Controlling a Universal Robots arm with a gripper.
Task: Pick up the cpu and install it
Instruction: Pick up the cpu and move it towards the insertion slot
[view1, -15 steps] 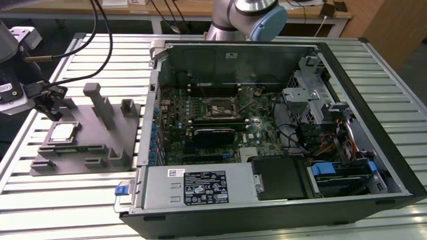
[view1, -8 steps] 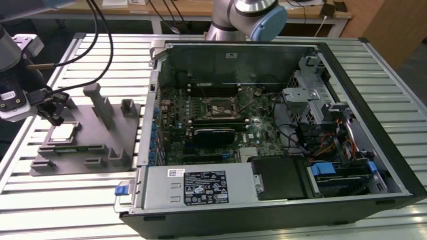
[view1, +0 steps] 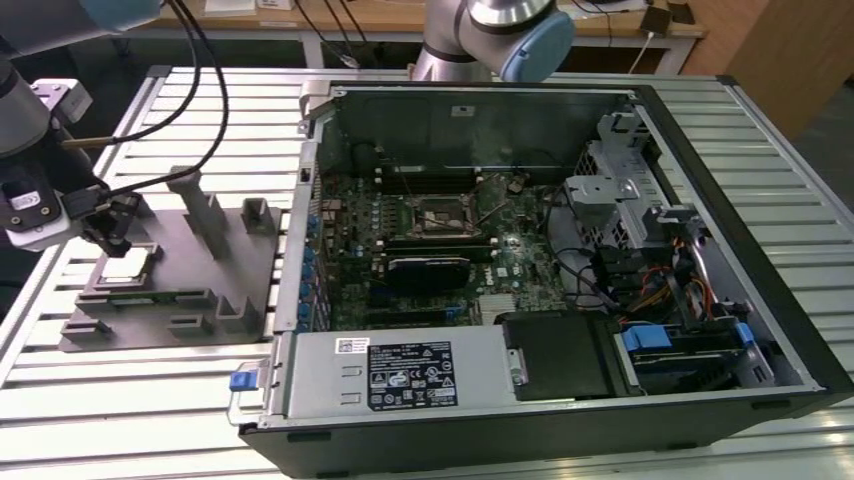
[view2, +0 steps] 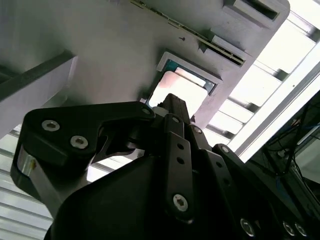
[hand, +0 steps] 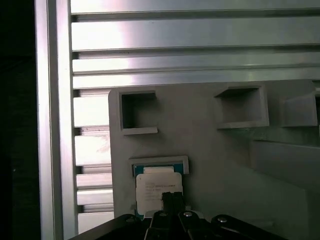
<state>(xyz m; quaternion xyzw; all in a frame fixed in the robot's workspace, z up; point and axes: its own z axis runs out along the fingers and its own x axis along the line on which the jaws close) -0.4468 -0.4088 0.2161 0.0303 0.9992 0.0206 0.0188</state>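
**cpu** (view1: 124, 268): small square chip with a pale metal top. It lay flat in a shallow square recess of the holder (view1: 187, 285), at the exterior view's left. The recess matched its outline, probably to keep it square and in a known spot for pickup. It was not yet lifted.

**hand** (view1: 114, 240): hung just above the cpu, pointing down. In the first wrist view its tip (hand: 171, 197) sat over one edge of the chip (hand: 156, 185). It looked clenched, grasping nothing.

**holder**: grey block with posts and pockets. It rested on the slatted surface (view1: 200, 110) beside the case (view1: 534, 125).

**case**: lay on its side with the panel off, so the board faced up for access from above.

**socket** (view1: 445, 215): black-framed square near the board's middle, well apart from the cpu. Whether its cover stood open could not be told.
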